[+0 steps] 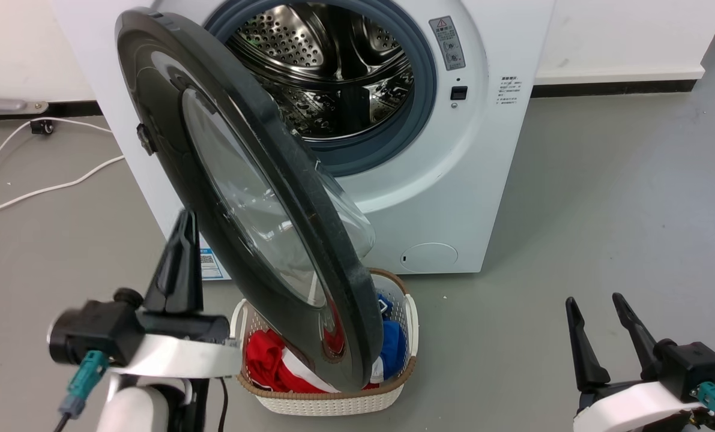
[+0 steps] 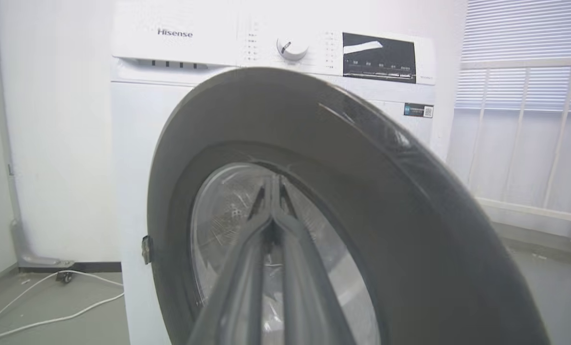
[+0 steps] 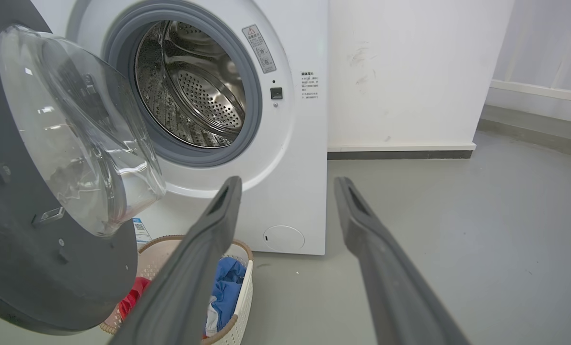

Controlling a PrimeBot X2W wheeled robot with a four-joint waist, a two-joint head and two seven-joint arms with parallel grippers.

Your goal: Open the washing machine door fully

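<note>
**Head view.** The left gripper lies nearest, at lower left. Its fingers are pressed together with nothing between them, and they point up just beside the outer face of the washing machine door. Contact cannot be confirmed. The right gripper, at lower right, has its fingers spread and empty, well apart from the door. The door stands roughly half open, hinged at the left of the washing machine. Its lower rim hangs above the laundry basket.

**Left wrist view.** The closed fingers run up the middle of the view toward the door's glass centre. The glossy black outer ring curves around them.

**Right wrist view.** The two spread fingers frame the machine front and bare floor. The door's inner side is at left, with the clear glass bowl bulging toward the steel drum.

**Handling.**
- The door is judged rigid and fairly heavy. It can move only along its hinge arc.
- The glossy face is likely slippery, so closed fingertips may slide across it.
- The glass bowl is the fragile part and should not be loaded.
- The best purchase is the free rim opposite the hinge. Hook or push there, following the arc outward, and keep clear of the basket.
</note>
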